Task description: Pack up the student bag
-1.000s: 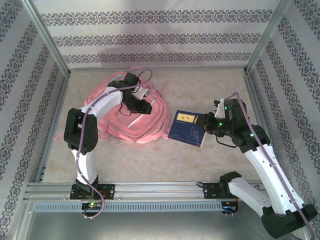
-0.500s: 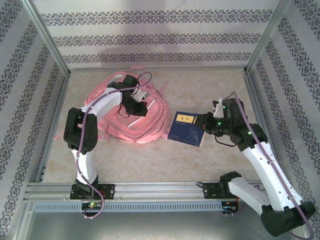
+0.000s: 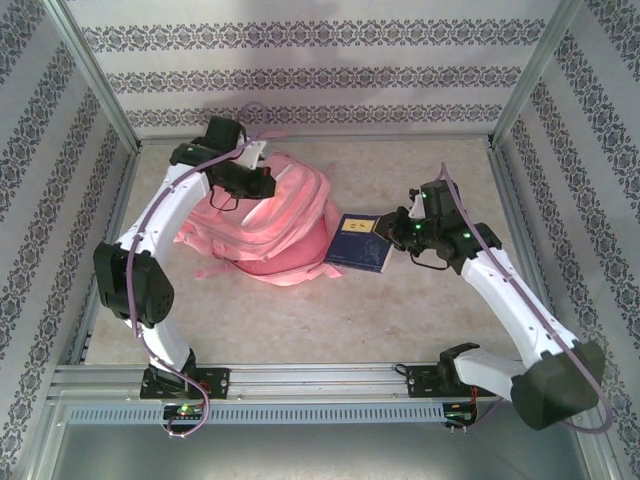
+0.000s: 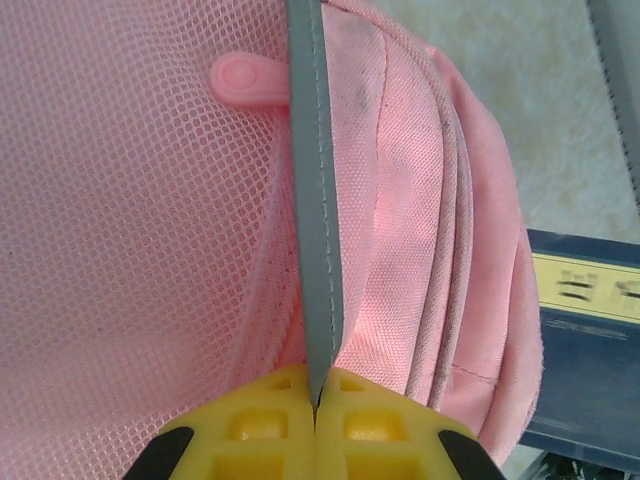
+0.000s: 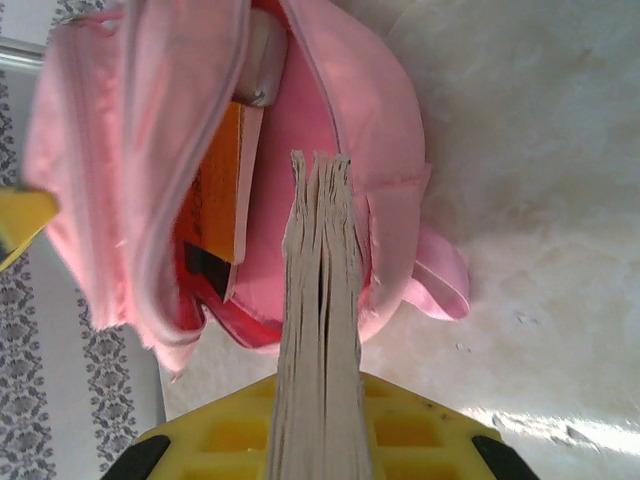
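Left wrist: we are pinching the floppy pink fabric backpack (image 4: 420, 230) by grey trim (image 4: 312, 200), left gripper (image 4: 316, 405) clamped; right gripper (image 5: 320, 440), three o'clock, clamping blue book (image 3: 360, 245).

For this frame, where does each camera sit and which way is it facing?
Top: above and behind the bases, looking down at table, left arm, right arm, bag, book.
Left wrist: looks along left gripper, shut on the bag's grey edge.
Right wrist: looks along right gripper and held book into the open bag.
Shared: bag and book in all three.

One student bag (image 3: 285, 215), two books (image 3: 360, 243) (image 5: 215, 190)
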`<action>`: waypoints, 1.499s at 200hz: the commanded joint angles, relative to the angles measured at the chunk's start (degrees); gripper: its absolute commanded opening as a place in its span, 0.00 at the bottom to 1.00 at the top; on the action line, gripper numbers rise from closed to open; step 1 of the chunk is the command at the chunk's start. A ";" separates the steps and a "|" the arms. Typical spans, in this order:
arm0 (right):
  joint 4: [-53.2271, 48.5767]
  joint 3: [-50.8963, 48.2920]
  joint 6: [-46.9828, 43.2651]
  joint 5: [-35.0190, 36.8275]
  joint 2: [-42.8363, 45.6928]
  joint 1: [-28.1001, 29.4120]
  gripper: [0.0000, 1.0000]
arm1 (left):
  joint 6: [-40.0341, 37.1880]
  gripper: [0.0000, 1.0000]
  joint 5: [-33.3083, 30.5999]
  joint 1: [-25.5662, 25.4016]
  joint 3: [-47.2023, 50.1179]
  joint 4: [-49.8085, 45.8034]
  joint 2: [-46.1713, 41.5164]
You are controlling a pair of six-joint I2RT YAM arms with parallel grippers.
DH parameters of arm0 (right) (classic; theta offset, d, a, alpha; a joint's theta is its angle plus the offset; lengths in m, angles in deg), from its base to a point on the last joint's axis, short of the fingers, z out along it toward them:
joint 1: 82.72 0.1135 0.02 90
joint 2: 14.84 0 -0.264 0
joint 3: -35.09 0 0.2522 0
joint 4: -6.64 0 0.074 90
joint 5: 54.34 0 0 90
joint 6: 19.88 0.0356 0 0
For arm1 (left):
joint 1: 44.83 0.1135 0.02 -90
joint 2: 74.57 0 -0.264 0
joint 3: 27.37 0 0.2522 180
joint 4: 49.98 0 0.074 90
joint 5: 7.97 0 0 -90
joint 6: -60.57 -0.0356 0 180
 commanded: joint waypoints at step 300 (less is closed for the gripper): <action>69.37 5.27 35.09 -9.28 -28.00 11.30 0.00 | 1.42 0.57 -32.17 -16.73 -11.08 -15.58 2.59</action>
